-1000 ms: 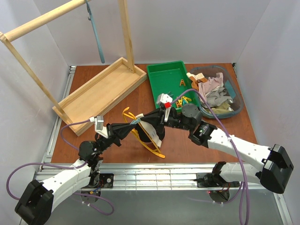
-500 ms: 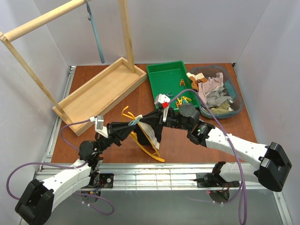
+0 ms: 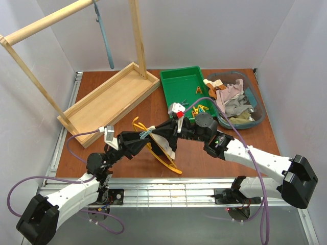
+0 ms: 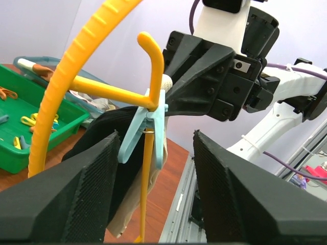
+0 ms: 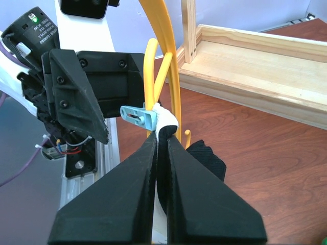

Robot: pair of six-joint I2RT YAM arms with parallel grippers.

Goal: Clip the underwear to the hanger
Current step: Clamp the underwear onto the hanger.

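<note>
- Opening its fingers, the left gripper (image 4: 153, 168) goes from pinched shut a second ago to roughly half spread. Its pads now stand either side of the light-blue clothespin (image 4: 148, 133) with a gap on each side.
- The clothespin stays in place unaided. It bites the yellow hanger (image 4: 76, 56) and the cream waistband of the black underwear (image 4: 99, 138) together, so this clip looks set.
- The right gripper (image 5: 162, 145) remains closed narrow on the underwear's waistband, just beside the clothespin. It keeps the garment and the tilted hanger raised between the two arms.
- One attachment appears done. The rest of the garment hangs loose below the bar, so a second peg is probably needed from the green tray (image 3: 171, 81).
- The main risk is the left fingers snagging the clothespin while backing off.
</note>
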